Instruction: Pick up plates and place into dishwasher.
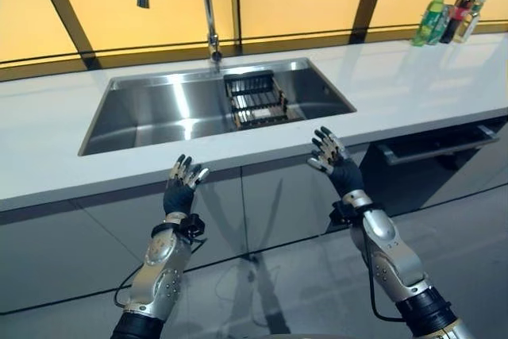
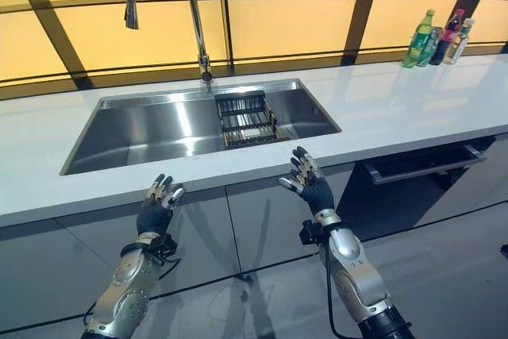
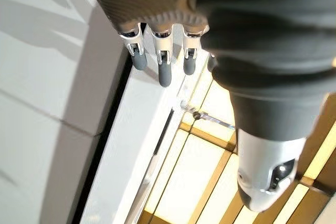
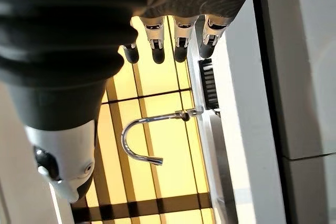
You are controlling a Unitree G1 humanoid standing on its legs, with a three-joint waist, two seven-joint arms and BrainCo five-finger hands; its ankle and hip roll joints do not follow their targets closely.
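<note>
Both hands are raised in front of the white counter's front edge [image 1: 262, 151], palms toward it. My left hand [image 1: 181, 188] is below the sink's front left and its fingers [image 3: 164, 69] are straight, with nothing in them. Below the sink's right corner my right hand [image 1: 337, 166] is spread open and holds nothing; its fingers [image 4: 157, 51] are straight too. A black wire dish rack [image 1: 255, 99] lies in the steel sink [image 1: 151, 113]. Under the counter at the right, a dark dishwasher front with a long handle [image 1: 440, 142] stands closed.
A tall curved faucet [image 1: 208, 5] rises behind the sink. Several bottles [image 1: 448, 17] stand at the counter's far right corner. Grey cabinet doors [image 1: 79, 244] run below the counter, with grey floor [image 1: 302, 291] in front.
</note>
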